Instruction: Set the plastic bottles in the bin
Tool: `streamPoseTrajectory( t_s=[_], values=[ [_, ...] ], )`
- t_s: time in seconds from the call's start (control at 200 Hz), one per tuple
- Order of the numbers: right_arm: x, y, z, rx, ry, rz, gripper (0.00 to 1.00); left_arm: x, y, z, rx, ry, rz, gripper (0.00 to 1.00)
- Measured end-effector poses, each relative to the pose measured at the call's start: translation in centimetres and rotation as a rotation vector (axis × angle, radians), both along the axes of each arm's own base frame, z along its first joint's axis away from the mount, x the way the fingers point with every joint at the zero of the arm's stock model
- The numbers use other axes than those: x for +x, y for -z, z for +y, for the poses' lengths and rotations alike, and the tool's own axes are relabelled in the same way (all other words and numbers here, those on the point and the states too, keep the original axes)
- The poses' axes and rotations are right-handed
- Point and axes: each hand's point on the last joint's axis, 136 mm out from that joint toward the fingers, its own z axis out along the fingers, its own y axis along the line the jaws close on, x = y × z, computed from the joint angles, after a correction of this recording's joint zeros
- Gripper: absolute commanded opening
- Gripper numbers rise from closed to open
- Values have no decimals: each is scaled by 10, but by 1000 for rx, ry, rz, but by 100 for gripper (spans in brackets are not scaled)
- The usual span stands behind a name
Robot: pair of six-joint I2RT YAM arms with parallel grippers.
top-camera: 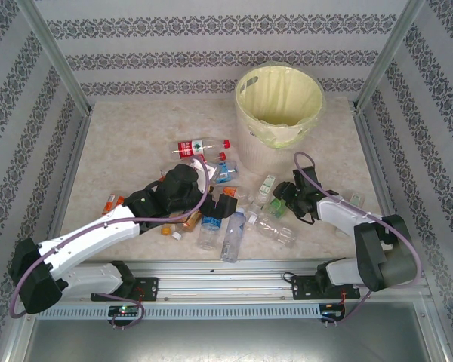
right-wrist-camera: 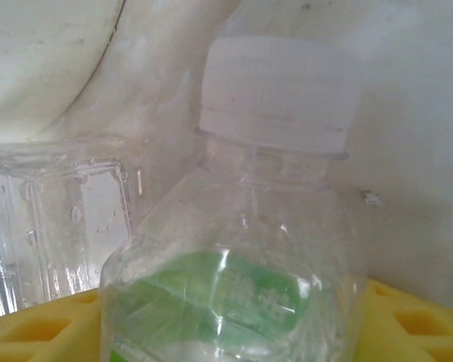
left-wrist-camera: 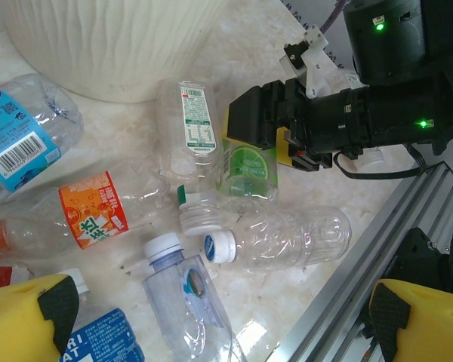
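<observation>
Several plastic bottles lie on the table in front of the pale-yellow bin [top-camera: 279, 105]. My right gripper [top-camera: 281, 194] is closing on a green-labelled bottle [right-wrist-camera: 234, 302], its yellow pads at both sides and the white cap [right-wrist-camera: 275, 90] pointing away. From the left wrist view that same green-labelled bottle [left-wrist-camera: 249, 170] lies low beside the bin wall [left-wrist-camera: 121, 45]. My left gripper [left-wrist-camera: 226, 317] hangs open above a clear bottle with a white and blue cap [left-wrist-camera: 294, 237] and a bluish bottle [left-wrist-camera: 185, 294], holding nothing. An orange-labelled bottle [left-wrist-camera: 90, 211] lies further left.
A red-labelled bottle [top-camera: 200, 145] lies left of the bin, a blue-labelled one [left-wrist-camera: 23, 139] near its base. A metal rail [top-camera: 226, 264] runs along the table's near edge. Patterned walls with metal posts [top-camera: 60, 68] close in the sides and back.
</observation>
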Motion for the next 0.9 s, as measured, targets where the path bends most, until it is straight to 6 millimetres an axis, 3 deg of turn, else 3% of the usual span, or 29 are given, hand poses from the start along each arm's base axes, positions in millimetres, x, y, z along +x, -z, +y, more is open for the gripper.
streamPoseTrajectory(
  t_s=[0.17,0.42,0.639,0.644,0.714,0.899],
  values=[
    [4,-20,-4,-4,-7,-66,59,-1,-2,1,-6,0,-5,100],
    [11,-80,-31,-45,25,-226,53,-4,-6,-2,-23,20,-4,100],
    [11,-149,-39,-121,-37,-361,51,-6,-9,-5,-43,40,-7,100],
    [11,-159,-39,-129,-44,-382,51,-6,-10,-5,-45,41,-7,100],
    [10,-177,-40,-154,-66,-410,51,-5,-12,-7,-54,42,-15,100],
    [13,-254,-41,-222,-127,-551,51,-6,-27,-6,-91,43,-51,100]
  ],
)
